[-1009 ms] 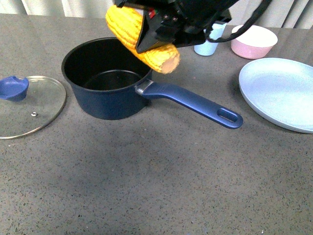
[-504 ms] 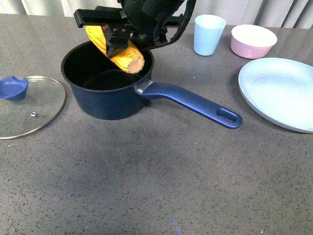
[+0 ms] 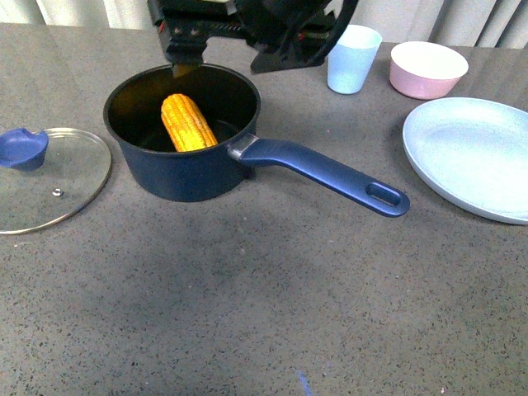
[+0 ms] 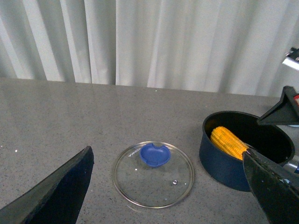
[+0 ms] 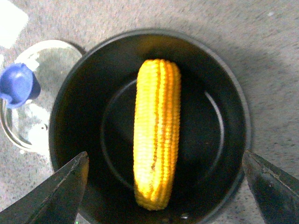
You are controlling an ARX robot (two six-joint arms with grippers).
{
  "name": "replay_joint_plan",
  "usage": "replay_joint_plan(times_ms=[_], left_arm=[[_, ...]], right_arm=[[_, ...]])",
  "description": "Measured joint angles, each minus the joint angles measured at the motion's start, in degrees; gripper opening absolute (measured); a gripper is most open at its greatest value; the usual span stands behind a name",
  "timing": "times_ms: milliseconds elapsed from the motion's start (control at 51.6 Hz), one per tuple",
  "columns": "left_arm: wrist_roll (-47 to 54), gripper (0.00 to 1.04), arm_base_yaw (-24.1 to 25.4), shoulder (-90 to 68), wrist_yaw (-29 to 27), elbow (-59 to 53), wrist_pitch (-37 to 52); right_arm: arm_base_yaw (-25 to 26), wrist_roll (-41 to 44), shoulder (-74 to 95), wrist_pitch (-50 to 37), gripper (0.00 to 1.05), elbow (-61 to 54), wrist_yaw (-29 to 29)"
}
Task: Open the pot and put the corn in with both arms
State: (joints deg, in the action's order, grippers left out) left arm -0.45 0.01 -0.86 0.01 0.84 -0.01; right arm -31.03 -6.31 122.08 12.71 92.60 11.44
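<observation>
The yellow corn (image 3: pixel 187 122) lies loose inside the dark blue pot (image 3: pixel 186 177), leaning against its black wall; from above, the corn (image 5: pixel 157 131) rests across the bottom of the pot (image 5: pixel 233 121). My right gripper (image 3: pixel 227 41) hovers open just above the pot's far rim, its jaws spread wide with nothing between them. The right gripper (image 5: pixel 168 186) frames the pot in its wrist view. My left gripper (image 4: pixel 168 186) is open and empty, well back from the pot (image 4: pixel 224 163), looking at the corn (image 4: pixel 229 142) from the side.
The glass lid (image 3: pixel 49 177) with its blue knob (image 3: pixel 22 148) lies flat on the table left of the pot. The pot's long handle (image 3: pixel 330 175) points right. A light blue cup (image 3: pixel 353 58), a pink bowl (image 3: pixel 427 69) and a pale blue plate (image 3: pixel 474 157) stand at the right.
The right gripper carried the corn leftward over the pot, then opened and let it go; the corn now lies inside the pot. The gripper has risen slightly above the rim.
</observation>
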Motion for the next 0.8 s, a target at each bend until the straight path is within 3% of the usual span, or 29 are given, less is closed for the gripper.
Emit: replay_joint_plan(times_ms=[621,795], left_arm=[[0.0,0.96,0.0,0.0,0.0,0.0,0.0],[0.0,0.96,0.0,0.0,0.0,0.0,0.0]], right_arm=[[16.7,-5.8,-26.6,-15.3,0.96,-25.2,-3.0],[19.4,-6.9,-34.6,-16.2,0.96,-31.9,-3.9]])
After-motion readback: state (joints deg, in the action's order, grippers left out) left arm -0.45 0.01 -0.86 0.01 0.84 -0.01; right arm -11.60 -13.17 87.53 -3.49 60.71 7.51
